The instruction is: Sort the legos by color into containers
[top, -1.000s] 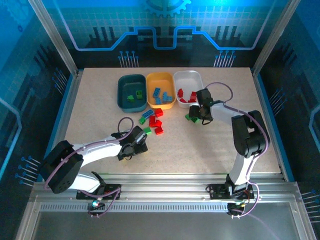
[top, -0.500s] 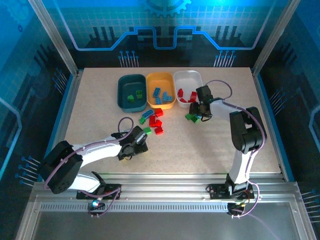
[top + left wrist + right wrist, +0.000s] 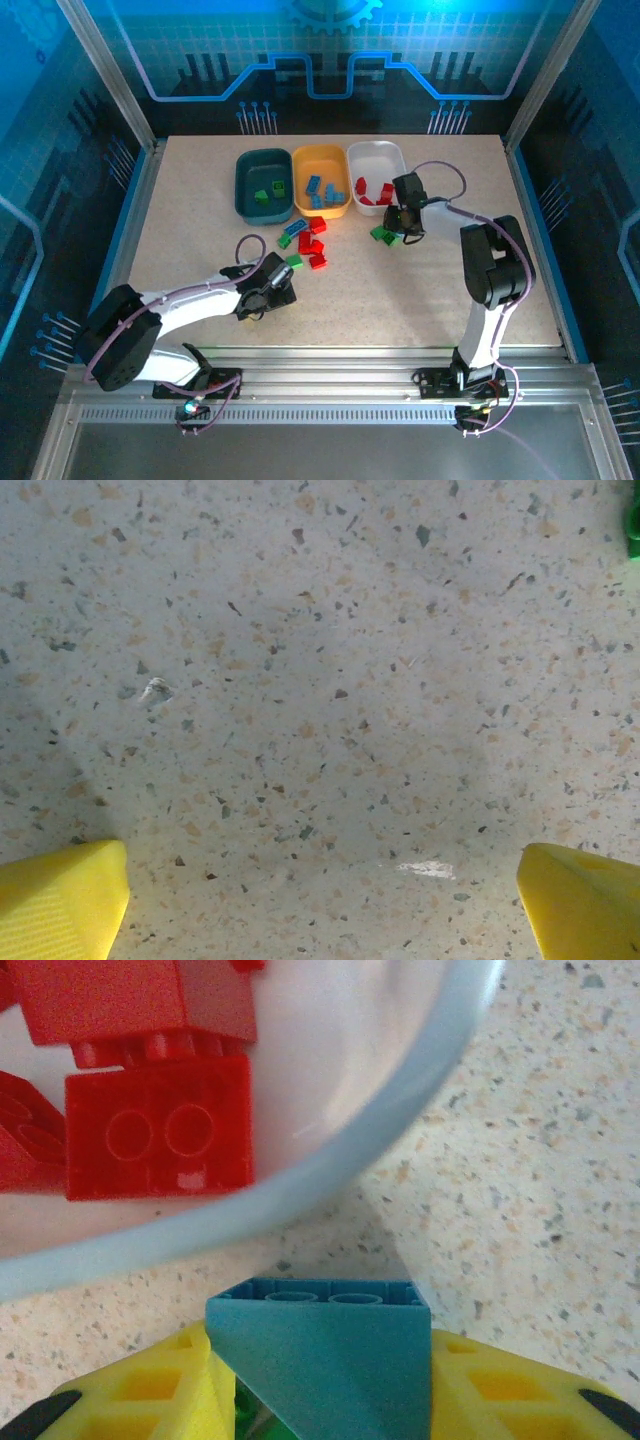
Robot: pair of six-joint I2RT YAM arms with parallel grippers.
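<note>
My right gripper [image 3: 320,1385] is shut on a light blue lego [image 3: 320,1345], held just in front of the rim of the white container [image 3: 300,1195]. Red legos [image 3: 155,1140] lie inside that container. A bit of green shows under the held brick. In the top view the right gripper [image 3: 401,226] sits by the white container [image 3: 392,160], with a green lego [image 3: 381,235] beside it. The teal container [image 3: 245,190] holds green legos and the orange-yellow one [image 3: 322,158] holds blue ones. My left gripper [image 3: 277,289] is open over bare table, its yellow fingertips [image 3: 60,900] far apart.
A loose cluster of red, blue and green legos [image 3: 308,242] lies in front of the containers, between the two grippers. One green lego [image 3: 633,530] sits just beyond my left gripper. Metal frame rails edge the table along the front.
The right gripper's jaws have narrowed onto the blue lego, and its wrist has shifted slightly toward the white container. The left arm has stayed still.
</note>
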